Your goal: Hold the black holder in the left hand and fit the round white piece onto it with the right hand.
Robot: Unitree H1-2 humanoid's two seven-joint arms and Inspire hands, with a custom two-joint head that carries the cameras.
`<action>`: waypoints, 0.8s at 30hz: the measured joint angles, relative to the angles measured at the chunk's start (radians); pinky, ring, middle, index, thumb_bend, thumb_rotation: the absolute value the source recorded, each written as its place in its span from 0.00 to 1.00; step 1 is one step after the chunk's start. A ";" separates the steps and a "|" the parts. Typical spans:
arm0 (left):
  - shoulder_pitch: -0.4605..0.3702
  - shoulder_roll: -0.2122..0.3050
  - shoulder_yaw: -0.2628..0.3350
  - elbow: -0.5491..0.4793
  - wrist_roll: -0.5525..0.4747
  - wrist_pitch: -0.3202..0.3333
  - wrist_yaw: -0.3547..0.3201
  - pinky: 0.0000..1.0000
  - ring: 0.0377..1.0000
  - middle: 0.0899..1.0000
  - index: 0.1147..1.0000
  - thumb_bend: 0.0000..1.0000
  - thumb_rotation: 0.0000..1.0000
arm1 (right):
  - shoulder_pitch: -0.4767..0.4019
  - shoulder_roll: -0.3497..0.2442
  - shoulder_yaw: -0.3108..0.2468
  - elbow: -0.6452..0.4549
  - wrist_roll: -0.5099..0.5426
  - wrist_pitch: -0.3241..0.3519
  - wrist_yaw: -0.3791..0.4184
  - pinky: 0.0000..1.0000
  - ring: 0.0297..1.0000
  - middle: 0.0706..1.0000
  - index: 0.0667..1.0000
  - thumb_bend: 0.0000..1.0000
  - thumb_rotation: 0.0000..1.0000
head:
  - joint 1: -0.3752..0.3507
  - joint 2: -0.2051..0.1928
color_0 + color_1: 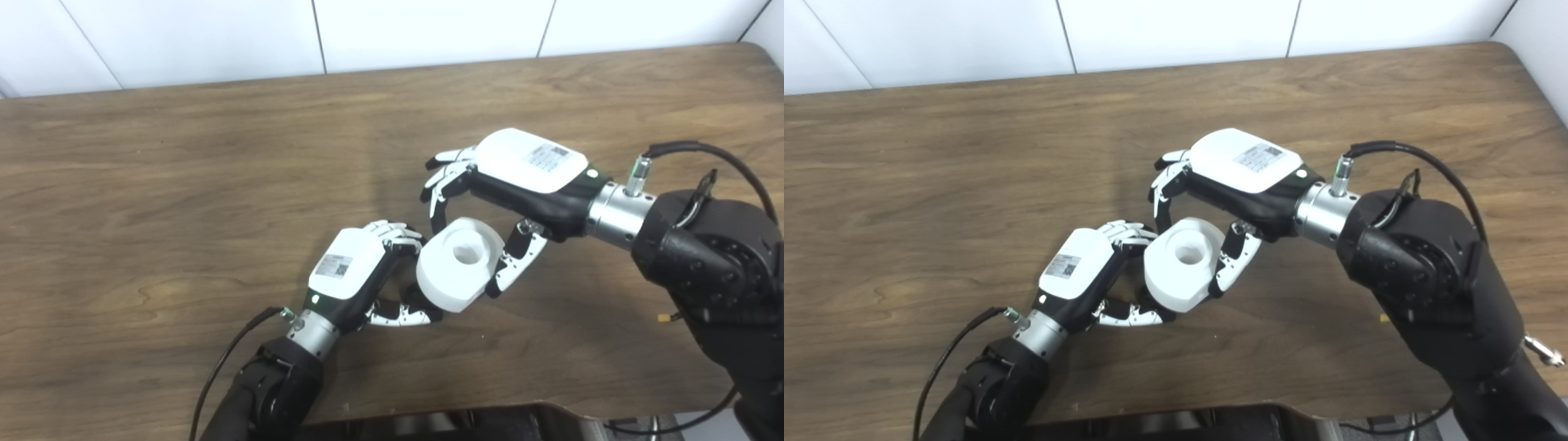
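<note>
Your right hand (490, 202) grasped the round white piece (460, 263) above the counter (184, 184), pressed against your left hand (367, 275), whose curled fingers hid the black holder; seating looked underway, unconfirmed.

a wooden table (184, 184) with dark brown grain carries everything, running back to a white tiled wall (429, 30); its rounded far right corner shows. most of its top is bare wood. near the front edge lie a few pale specks (1077, 406), perhaps crumbs or chips, too small to tell. a small yellowish bit (663, 318) sits on the wood at the right, close beside the dark arm.
</note>
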 measured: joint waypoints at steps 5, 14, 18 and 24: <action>0.000 0.003 0.003 0.000 -0.006 0.000 0.000 0.83 0.80 0.71 0.42 0.52 0.05 | 0.006 0.013 0.001 0.007 -0.006 -0.006 -0.001 0.86 0.91 0.77 0.44 0.52 0.13 | -0.005 -0.002; 0.000 0.014 0.005 0.000 -0.024 -0.004 -0.001 0.83 0.80 0.71 0.42 0.52 0.05 | 0.031 0.017 0.000 0.030 -0.013 -0.042 -0.015 0.85 0.91 0.77 0.44 0.52 0.13 | -0.011 -0.002; 0.000 0.019 0.006 0.000 -0.026 -0.010 0.000 0.83 0.80 0.70 0.42 0.52 0.05 | 0.034 0.020 0.001 0.035 -0.018 -0.064 -0.016 0.85 0.91 0.77 0.44 0.52 0.13 | -0.017 -0.003; 0.000 0.023 0.007 0.001 -0.030 -0.021 -0.001 0.83 0.80 0.70 0.42 0.52 0.05 | 0.035 0.024 0.004 0.036 -0.030 -0.086 -0.016 0.86 0.91 0.77 0.44 0.53 0.13 | -0.025 -0.005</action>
